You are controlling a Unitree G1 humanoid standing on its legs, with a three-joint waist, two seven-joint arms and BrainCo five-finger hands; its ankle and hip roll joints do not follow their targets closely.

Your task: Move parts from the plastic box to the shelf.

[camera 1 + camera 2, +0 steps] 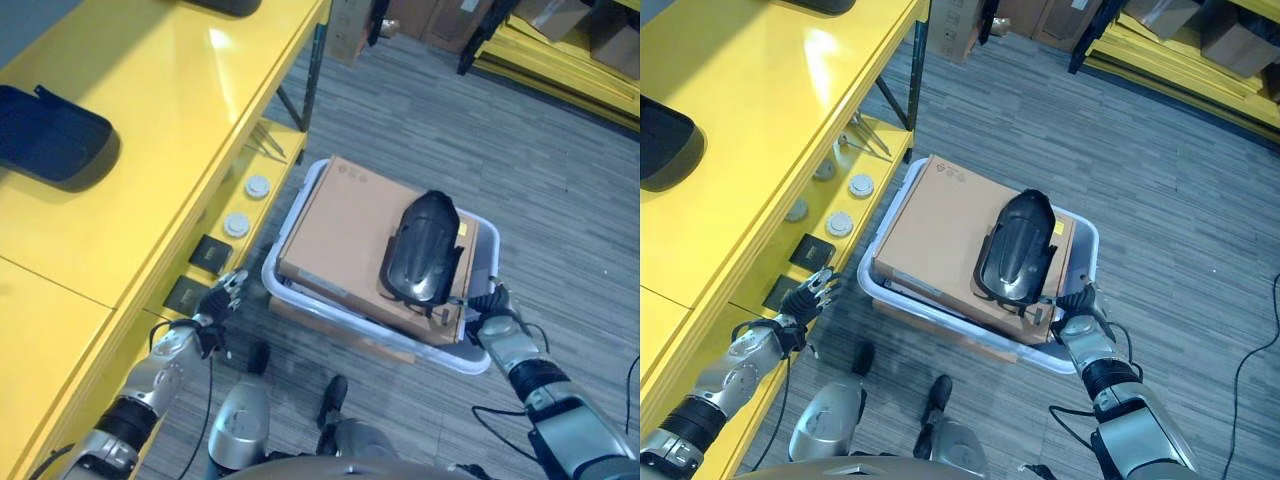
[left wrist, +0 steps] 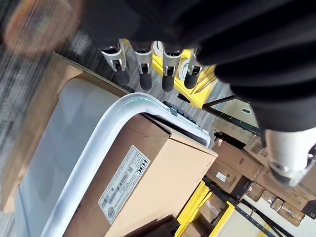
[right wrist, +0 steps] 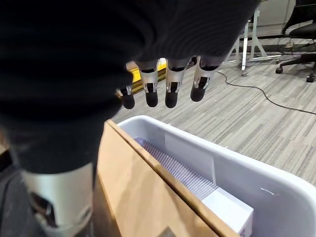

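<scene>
Inspection finds the black moulded part [image 1: 420, 248] lying atop a cardboard carton [image 1: 345, 235] in the plastic box [image 1: 300, 205] on the floor beside the shelf [image 1: 120, 200], judged rigid, light, slippery, best gripped across its narrow sides; left hand [image 1: 225, 295] and right hand [image 1: 1080, 305] empty, fingers straight.

One white plastic box [image 1: 300, 296], one brown cardboard box [image 1: 345, 235] with one black curved part [image 1: 421, 248] at 3 o'clock, two white round discs [image 1: 247, 205], two black square pads [image 1: 199, 272], two robot hands [image 1: 228, 292].
</scene>
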